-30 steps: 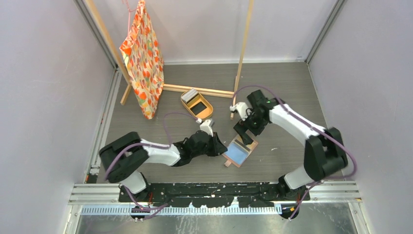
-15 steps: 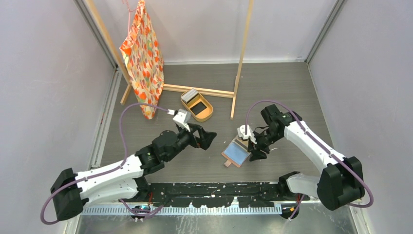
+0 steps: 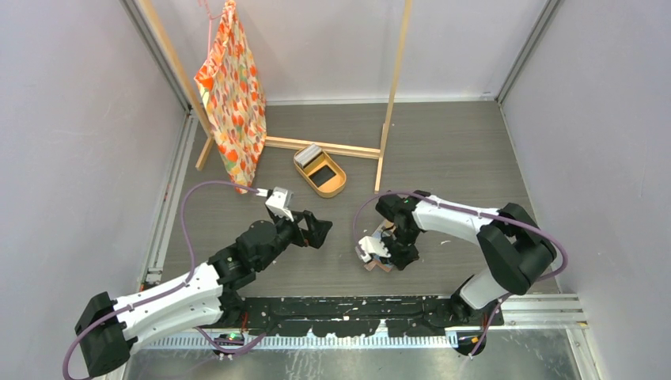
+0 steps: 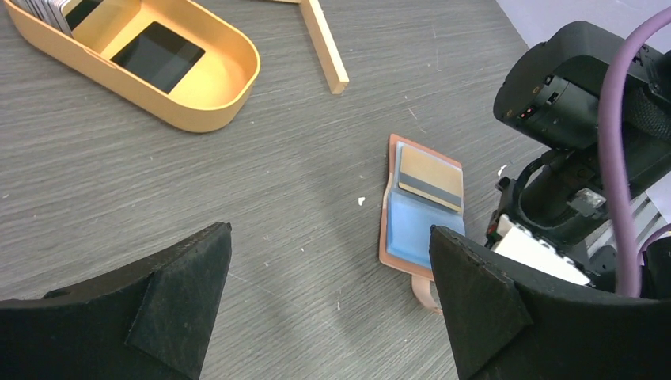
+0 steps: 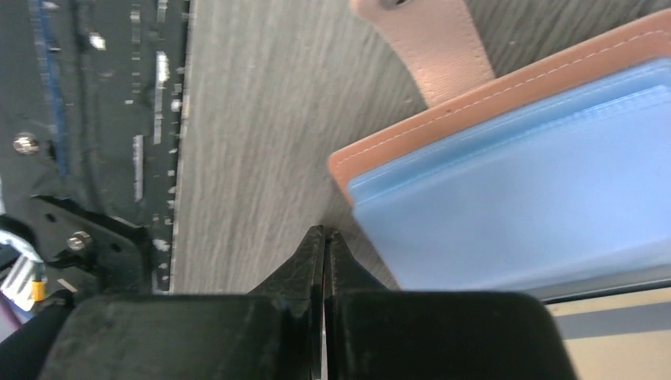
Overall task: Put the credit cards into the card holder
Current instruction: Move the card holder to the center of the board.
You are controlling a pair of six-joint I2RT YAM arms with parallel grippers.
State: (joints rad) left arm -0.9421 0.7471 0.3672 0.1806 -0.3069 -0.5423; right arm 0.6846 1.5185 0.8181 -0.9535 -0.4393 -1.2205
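The card holder (image 4: 418, 237) lies open on the table, salmon-brown with blue inner pockets. A tan credit card with a dark stripe (image 4: 430, 179) sits in its upper pocket. More credit cards (image 3: 311, 153) stand stacked in the far end of the tan tray, and a black one (image 4: 158, 57) lies flat in it. My right gripper (image 5: 324, 234) is shut with nothing between its fingers, its tips on the table at the holder's near edge (image 5: 411, 138), beside the snap tab (image 5: 427, 39). My left gripper (image 4: 330, 231) hovers open and empty to the left of the holder.
The oval tan tray (image 3: 336, 188) stands behind the grippers. A wooden rack (image 3: 393, 87) with an orange patterned bag (image 3: 233, 95) rises at the back. In the top view the right arm (image 3: 451, 222) covers most of the holder.
My left gripper opened and drew back to the left. My right gripper swung down to the holder's near edge and shut.
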